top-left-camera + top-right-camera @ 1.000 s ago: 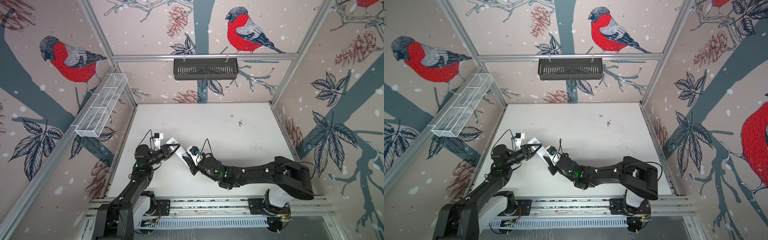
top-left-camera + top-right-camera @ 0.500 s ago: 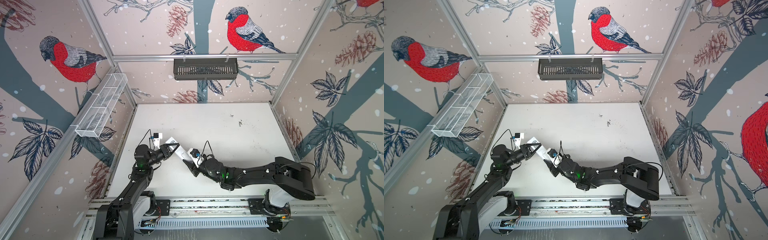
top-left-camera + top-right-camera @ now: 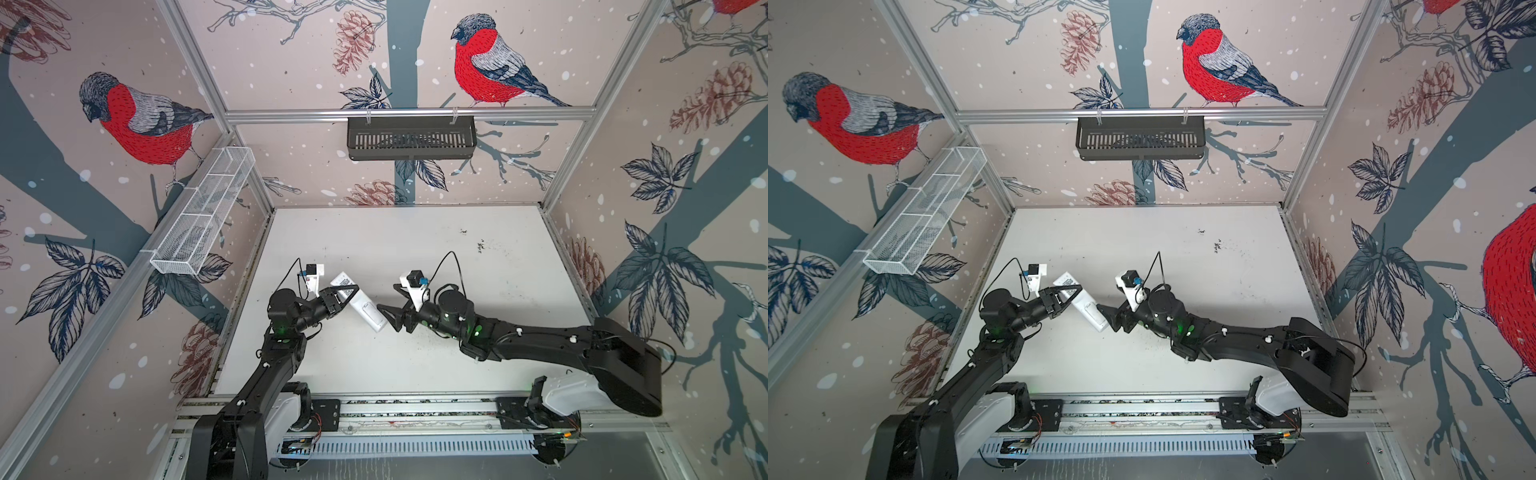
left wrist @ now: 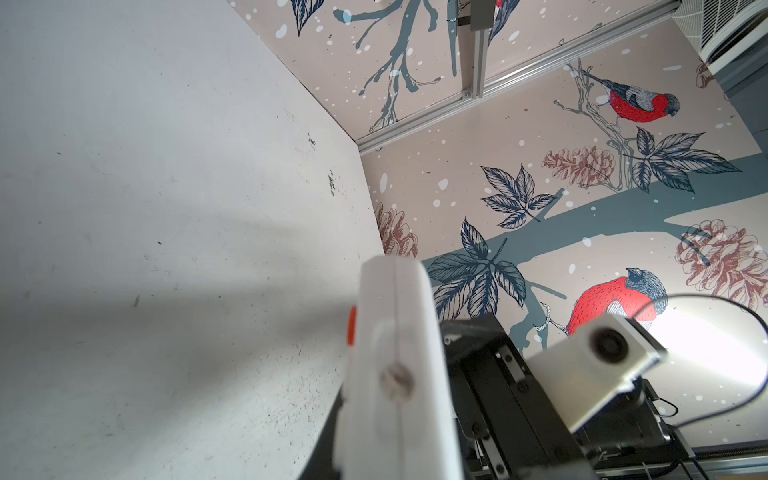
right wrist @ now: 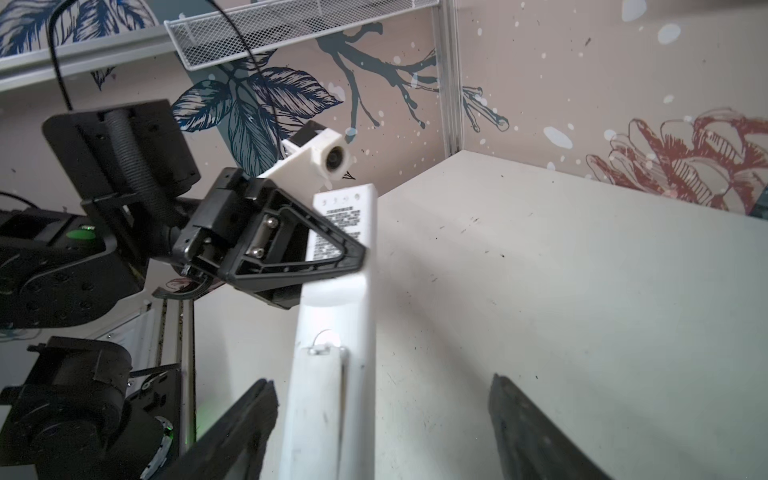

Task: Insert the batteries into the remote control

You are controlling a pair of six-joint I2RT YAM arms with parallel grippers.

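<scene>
- White plastic, the remote control [image 5: 332, 324] hangs in the air above the surface [image 3: 415, 249], label side towards the right wrist camera and sloping down towards the right arm.
- The left end effector [image 5: 353, 253] is clamped across the remote control near its labelled end and is the only thing carrying it.
- The right end effector [image 5: 381, 380] stands wide apart and holds nothing. Its jaws straddle the free end, one close beside it and the other well clear.
- Risk: with a grip at one end only, a nudge from that near jaw could pivot or slip the remote control.
- Risk: the batteries show in no view, and the back panel sits ajar, so whether they are loaded cannot be told.
- Around: a black basket [image 3: 411, 137] and a white wire basket [image 3: 203, 216] hang on the walls, well away. Nothing on the surface blocks either arm.
</scene>
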